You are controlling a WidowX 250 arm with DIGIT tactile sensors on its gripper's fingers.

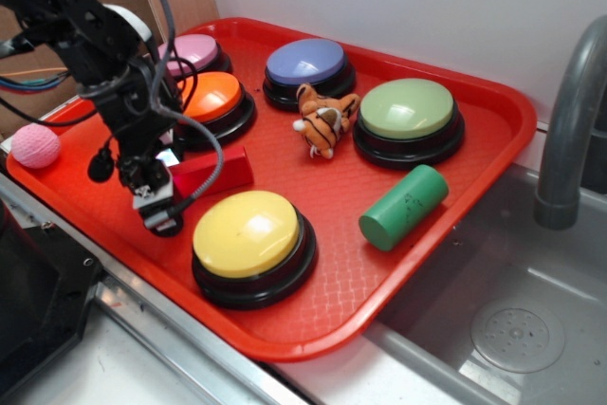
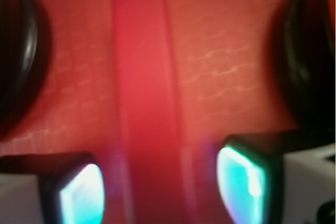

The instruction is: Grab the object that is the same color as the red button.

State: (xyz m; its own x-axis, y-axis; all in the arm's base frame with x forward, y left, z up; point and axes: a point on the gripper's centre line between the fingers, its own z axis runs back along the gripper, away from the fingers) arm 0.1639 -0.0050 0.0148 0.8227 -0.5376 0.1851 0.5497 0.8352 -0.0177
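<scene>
Tool at red block end.

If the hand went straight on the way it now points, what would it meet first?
Most likely the red block: in the wrist view it runs between the open hand's fingers, with the red tray beneath. Depth is blurred, so remaining clearance is unclear.

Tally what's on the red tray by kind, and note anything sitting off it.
Buttons: 5 (yellow, orange, pink, purple, green)
Red block: 1
Green cylinder: 1
Tiger toy: 1
Pink ball: 1
Total on tray: 9
</scene>
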